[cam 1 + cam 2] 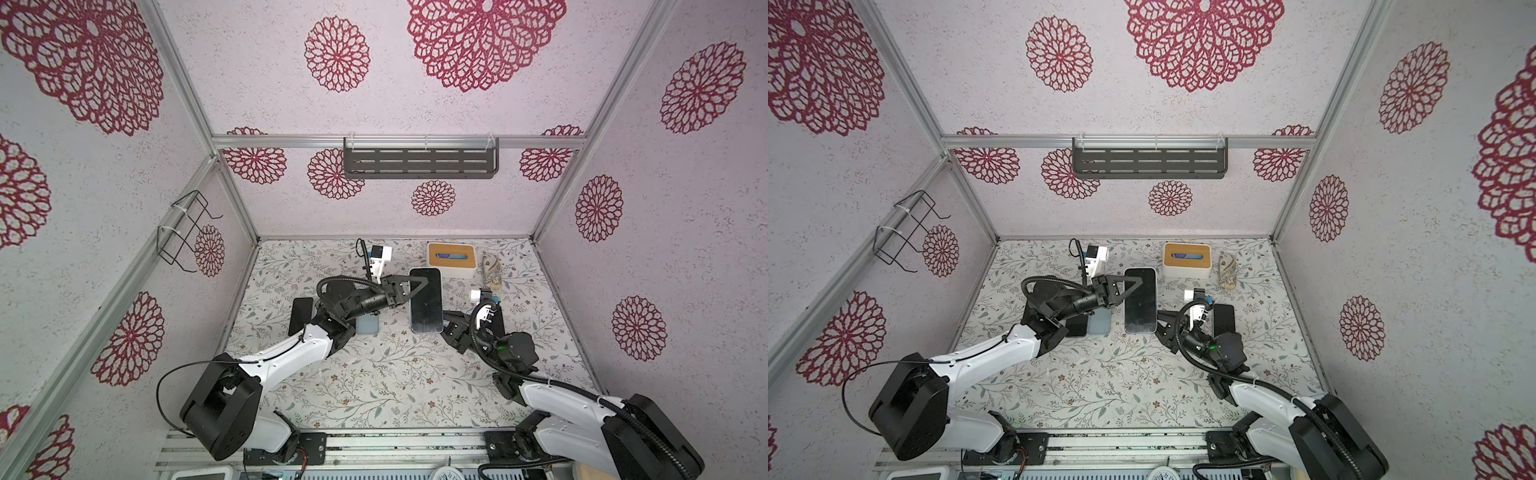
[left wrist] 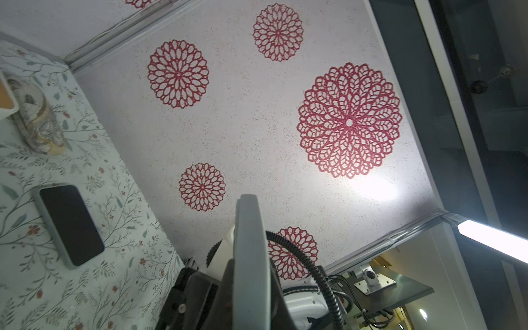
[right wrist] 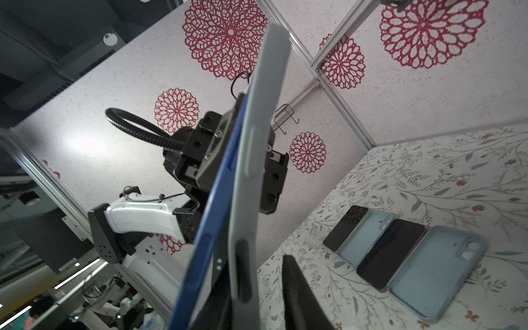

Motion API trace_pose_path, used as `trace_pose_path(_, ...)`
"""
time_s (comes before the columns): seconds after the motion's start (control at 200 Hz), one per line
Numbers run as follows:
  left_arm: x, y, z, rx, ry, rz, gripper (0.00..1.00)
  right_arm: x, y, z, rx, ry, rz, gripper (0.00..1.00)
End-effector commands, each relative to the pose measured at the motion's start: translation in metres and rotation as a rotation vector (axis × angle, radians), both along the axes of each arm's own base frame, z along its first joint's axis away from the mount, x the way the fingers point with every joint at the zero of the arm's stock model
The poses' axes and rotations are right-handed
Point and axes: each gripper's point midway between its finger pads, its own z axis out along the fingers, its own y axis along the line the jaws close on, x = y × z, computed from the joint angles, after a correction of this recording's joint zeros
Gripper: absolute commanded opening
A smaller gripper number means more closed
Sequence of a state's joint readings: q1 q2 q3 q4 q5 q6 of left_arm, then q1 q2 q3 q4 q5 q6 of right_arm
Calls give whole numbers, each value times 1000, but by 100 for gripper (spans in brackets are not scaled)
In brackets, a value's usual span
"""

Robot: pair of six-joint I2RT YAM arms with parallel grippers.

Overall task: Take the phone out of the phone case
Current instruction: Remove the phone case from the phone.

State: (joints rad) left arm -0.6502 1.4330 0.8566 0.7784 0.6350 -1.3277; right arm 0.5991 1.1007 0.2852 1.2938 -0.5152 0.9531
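Note:
The phone [image 1: 426, 303] [image 1: 1140, 303], dark screen up, hangs above the table inside its grey-blue phone case. My left gripper [image 1: 417, 284] [image 1: 1133, 284] is shut across the far left edge; the left wrist view shows the case edge [image 2: 248, 243] pinched in that gripper [image 2: 248, 274]. My right gripper [image 1: 446, 322] [image 1: 1160, 322] sits at the near right corner. In the right wrist view the phone's blue edge [image 3: 211, 217] has spread away from the phone case [image 3: 251, 200] at the near end. The right gripper [image 3: 257, 285] is open: one finger [image 3: 297, 291] stands apart from the case.
On the table at the left lie a light blue empty case [image 1: 368, 326], a dark phone [image 1: 300, 316], and more phones and cases [image 3: 437, 274]. Another dark phone [image 1: 1223, 318] lies right of the right arm. A wooden-topped tissue box [image 1: 451, 257] and a patterned pouch [image 1: 491, 270] stand at the back.

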Motion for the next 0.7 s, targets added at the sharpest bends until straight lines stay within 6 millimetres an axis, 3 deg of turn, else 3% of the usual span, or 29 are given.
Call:
trace_pose_path(0.0,1,-1,-32,113,76,10,0,4,-9,15,59,12,-26,14)
trace_pose_path(0.085,11,-2,-60,170,132,41,0,2,-7,7,55,59,-5,0)
trace_pose_path(0.17,19,-4,-86,196,173,69,2,0,-7,-10,23,112,-4,0)
trace_pose_path(0.33,28,-8,-142,241,245,91,42,4,-17,-53,-85,227,-91,0)
trace_pose_path(0.53,33,-20,-187,264,263,93,63,8,-27,-103,-218,366,-182,0)
trace_pose_path(0.696,36,-19,-201,268,258,113,78,11,-32,-136,-284,442,-223,0)
